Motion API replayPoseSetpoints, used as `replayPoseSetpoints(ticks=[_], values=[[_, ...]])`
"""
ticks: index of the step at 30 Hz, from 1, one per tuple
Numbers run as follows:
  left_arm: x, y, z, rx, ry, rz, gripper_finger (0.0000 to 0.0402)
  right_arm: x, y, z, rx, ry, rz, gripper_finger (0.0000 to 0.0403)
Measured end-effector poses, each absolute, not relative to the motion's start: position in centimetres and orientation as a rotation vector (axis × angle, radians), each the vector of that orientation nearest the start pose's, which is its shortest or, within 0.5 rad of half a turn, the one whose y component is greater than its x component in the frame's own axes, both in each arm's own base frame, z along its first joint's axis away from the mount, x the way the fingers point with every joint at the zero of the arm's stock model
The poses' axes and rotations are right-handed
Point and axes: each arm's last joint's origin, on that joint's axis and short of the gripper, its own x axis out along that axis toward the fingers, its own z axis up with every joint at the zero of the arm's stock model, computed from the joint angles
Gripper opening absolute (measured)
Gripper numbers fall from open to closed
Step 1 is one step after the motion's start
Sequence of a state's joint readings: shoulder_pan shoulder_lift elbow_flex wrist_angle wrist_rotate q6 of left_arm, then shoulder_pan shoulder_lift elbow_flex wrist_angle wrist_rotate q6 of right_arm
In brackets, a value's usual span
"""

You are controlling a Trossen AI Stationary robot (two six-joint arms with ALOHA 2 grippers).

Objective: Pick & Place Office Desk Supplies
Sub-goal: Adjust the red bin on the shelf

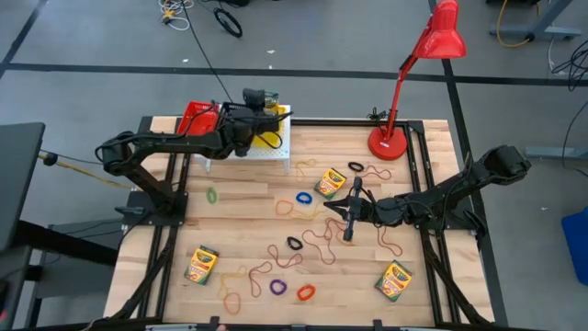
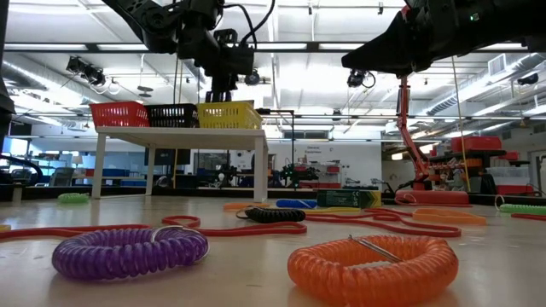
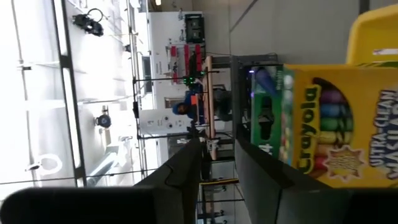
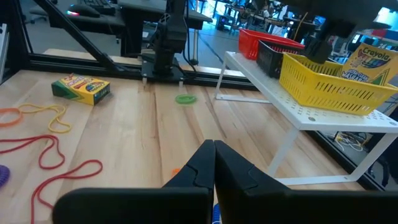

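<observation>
- High view: left gripper point(image 1: 260, 99) hangs over the white perforated stand point(image 1: 276, 152) at the table's back edge; right gripper point(image 1: 347, 224) hovers mid-table among rubber bands point(image 1: 317, 241) and elastic loops point(image 1: 304, 198).
- Low view: left arm poised above the yellow basket point(image 2: 229, 114).
- Left wrist view: a crayon box point(image 3: 336, 121) lies against one finger point(image 3: 264, 177), jaws parted; it is not gripped.
- Right wrist view: right fingers point(image 4: 239, 177) pressed together, empty; the box shows in the basket.
- Risk: knocked by the left arm, the box may tip over the rim and tumble outside.
</observation>
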State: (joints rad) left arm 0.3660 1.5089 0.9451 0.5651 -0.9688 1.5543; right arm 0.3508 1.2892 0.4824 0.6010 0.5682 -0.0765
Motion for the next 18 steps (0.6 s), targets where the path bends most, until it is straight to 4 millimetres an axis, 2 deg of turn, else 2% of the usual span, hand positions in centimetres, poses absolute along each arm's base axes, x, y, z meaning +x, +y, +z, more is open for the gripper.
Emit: replayPoseSetpoints(ticks=[5,10,14,18], values=[[29.9,14.0,29.8,1.271,0.973,1.080,0.0109,24.0,7.1,20.3,-0.167,0.193,-0.210,0.0007],[29.8,13.5,32.4,1.216,0.864,1.137,0.0104,24.0,7.1,20.3,-0.168,0.194,-0.210,0.0007],[28.3,11.9,34.4,1.148,0.788,1.128,0.0071,24.0,7.1,20.3,-0.168,0.195,-0.210,0.0007],[25.2,10.0,35.1,0.971,0.773,1.032,0.0017,24.0,7.1,20.2,-0.169,0.199,-0.204,0.0007]])
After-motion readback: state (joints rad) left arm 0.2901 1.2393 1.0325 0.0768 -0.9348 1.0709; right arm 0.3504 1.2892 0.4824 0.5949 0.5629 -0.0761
